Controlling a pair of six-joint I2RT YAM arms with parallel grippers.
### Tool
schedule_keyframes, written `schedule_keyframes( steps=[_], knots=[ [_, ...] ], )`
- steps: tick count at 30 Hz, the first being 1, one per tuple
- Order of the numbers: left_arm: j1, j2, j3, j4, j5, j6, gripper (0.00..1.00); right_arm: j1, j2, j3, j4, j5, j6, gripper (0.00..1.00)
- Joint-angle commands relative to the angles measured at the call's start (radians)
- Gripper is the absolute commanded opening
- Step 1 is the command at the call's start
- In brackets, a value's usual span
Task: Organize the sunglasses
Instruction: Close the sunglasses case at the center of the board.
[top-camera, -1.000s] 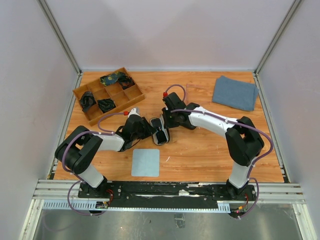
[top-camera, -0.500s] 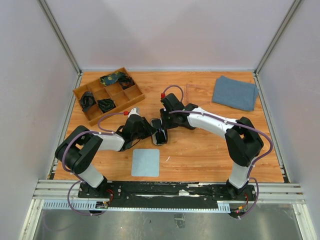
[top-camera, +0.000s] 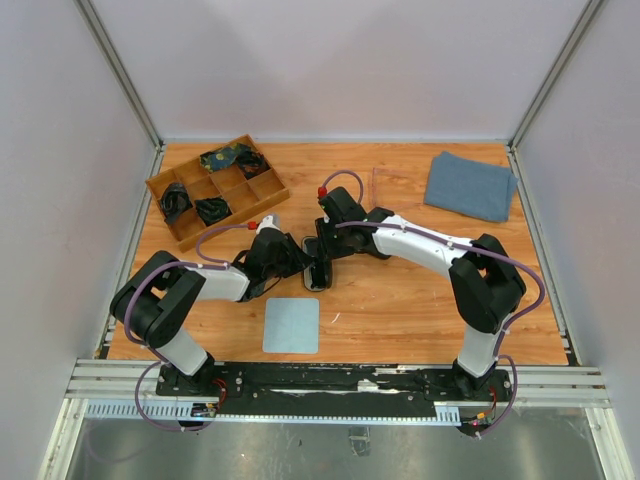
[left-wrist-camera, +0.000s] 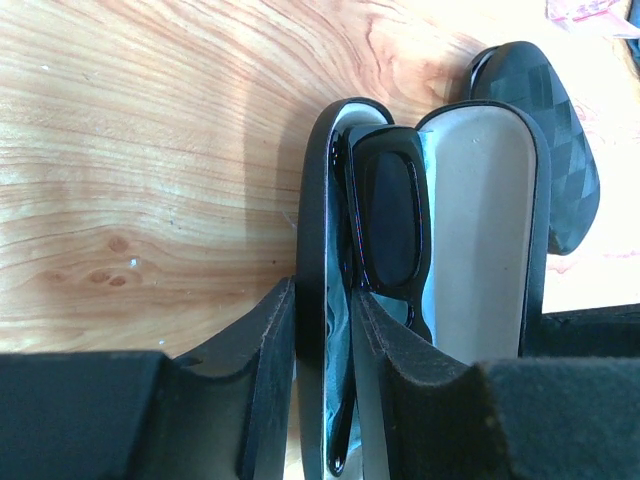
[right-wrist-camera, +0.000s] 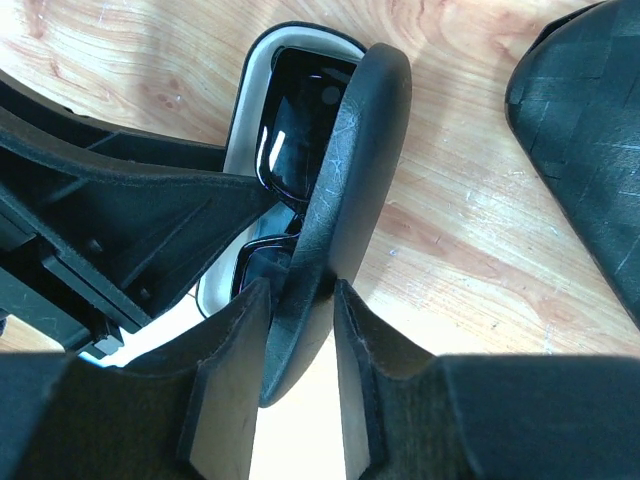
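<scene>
A black hard case (top-camera: 318, 264) lies mid-table with the black-framed sunglasses (left-wrist-camera: 390, 215) inside its pale lining. My left gripper (left-wrist-camera: 325, 300) is shut on the wall of the case's lower half, with one temple of the glasses between the pads too. My right gripper (right-wrist-camera: 298, 290) has its fingers on both sides of the raised lid (right-wrist-camera: 345, 160), which stands nearly upright over the sunglasses (right-wrist-camera: 295, 100). In the top view the left gripper (top-camera: 298, 262) and right gripper (top-camera: 322, 250) meet at the case. A pale pinkish frame (top-camera: 375, 185) lies faintly behind the right arm.
A second black quilted case (left-wrist-camera: 540, 140) lies just beyond the open one. A wooden divider tray (top-camera: 235, 218) with dark items stands at the back left. A light blue cloth (top-camera: 291, 325) lies near the front. A folded grey-blue cloth (top-camera: 470, 185) lies at the back right.
The right gripper has shifted left and tilted the already raised lid a little further over the base. Its jaws have widened a little. The left arm has stayed put.
</scene>
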Motion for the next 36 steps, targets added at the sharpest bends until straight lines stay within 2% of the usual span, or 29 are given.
schedule_keyframes(
  steps=[1, 16, 36],
  knots=[
    [-0.032, 0.002, 0.051, 0.099, 0.053, -0.008, 0.32, 0.042, 0.026, 0.034, 0.056, -0.074, 0.023, 0.33],
    [-0.032, 0.002, 0.052, 0.093, 0.049, -0.006, 0.32, 0.043, 0.038, 0.048, 0.054, -0.080, 0.014, 0.37],
    [-0.030, 0.000, 0.045, 0.106, 0.062, 0.012, 0.32, 0.042, 0.033, 0.049, 0.068, -0.120, -0.011, 0.37]
  ],
)
